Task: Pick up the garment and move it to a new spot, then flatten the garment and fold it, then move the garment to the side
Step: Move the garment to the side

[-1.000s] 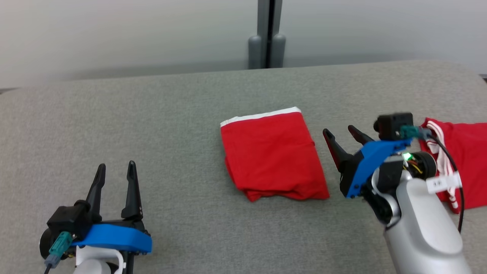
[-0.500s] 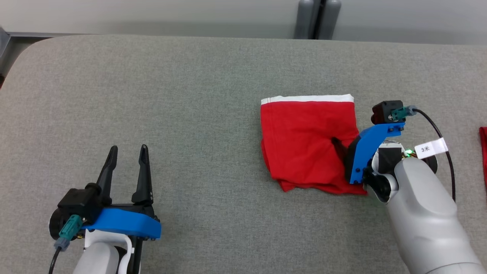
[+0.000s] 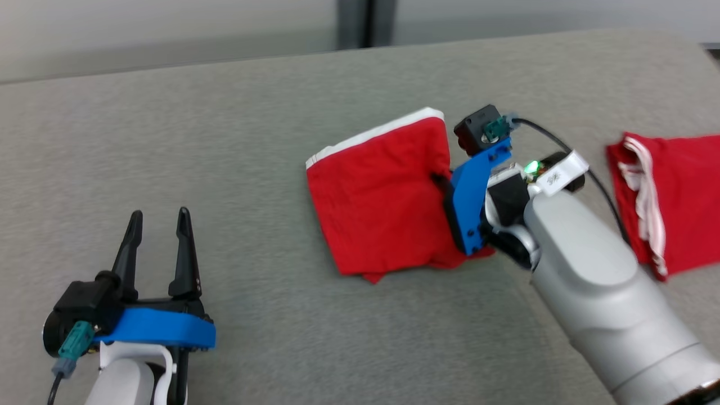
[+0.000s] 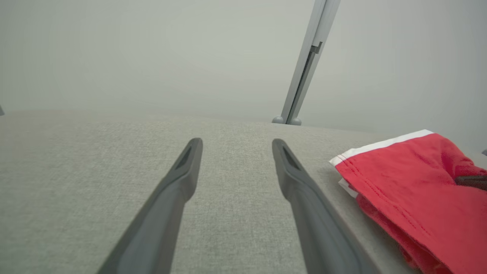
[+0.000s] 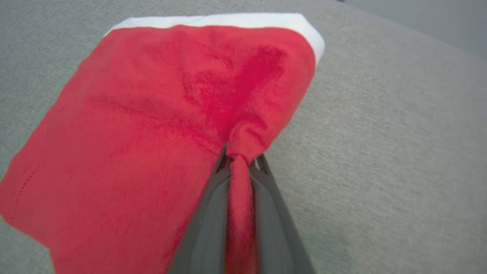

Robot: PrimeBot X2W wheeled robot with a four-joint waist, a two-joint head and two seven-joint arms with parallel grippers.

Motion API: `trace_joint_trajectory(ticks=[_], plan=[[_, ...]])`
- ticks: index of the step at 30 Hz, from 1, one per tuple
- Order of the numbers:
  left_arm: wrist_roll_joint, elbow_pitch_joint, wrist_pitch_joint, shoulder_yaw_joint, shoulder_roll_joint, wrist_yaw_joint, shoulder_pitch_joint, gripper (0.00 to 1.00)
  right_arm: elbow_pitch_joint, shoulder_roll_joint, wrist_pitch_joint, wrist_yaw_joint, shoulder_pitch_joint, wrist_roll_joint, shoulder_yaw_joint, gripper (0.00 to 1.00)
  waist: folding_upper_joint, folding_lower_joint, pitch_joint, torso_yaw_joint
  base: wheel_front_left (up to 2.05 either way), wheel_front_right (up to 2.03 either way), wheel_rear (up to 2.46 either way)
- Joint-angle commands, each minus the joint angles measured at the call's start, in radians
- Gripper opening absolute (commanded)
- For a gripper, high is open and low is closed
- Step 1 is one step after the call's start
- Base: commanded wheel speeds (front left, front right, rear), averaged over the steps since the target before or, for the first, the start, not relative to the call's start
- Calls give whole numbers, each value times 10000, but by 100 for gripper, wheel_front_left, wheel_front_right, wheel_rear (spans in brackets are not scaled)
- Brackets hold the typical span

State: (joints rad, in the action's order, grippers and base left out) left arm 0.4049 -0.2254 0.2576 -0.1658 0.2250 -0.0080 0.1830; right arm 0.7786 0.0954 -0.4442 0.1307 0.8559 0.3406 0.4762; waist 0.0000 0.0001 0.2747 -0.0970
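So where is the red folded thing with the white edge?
In the head view the folded red garment lies right of the grey table's middle, its right edge pinched by the right gripper, a second red cloth farther right.

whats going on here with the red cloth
The robot's right gripper has its jaws shut on a pinch of cloth at the edge of the folded red garment, which lies on the grey table. The left gripper rests open, apart from it. A second red garment lies farther right.
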Motion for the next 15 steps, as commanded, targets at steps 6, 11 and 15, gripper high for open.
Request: trace_joint_trajectory(ticks=[6, 11, 15], plan=[[-189, 599, 2, -42, 97, 101, -183, 100, -1799, 1974, -550, 5, 528, 1649, 1750, 0, 0, -1, -337, -1798, 0, 0, 0], [-265, 758, -224, -263, 147, 17, 32, 100, -2214, 3576, -150, 3, 929, 1936, 2710, 0, 0, -1, -92, -2387, 0, 0, 0], [-296, 833, -376, -306, 277, -22, 108, 100, -1993, 4272, 570, 3, 1165, 1866, 2906, 0, 0, -1, 125, -2514, 0, 0, 0]])
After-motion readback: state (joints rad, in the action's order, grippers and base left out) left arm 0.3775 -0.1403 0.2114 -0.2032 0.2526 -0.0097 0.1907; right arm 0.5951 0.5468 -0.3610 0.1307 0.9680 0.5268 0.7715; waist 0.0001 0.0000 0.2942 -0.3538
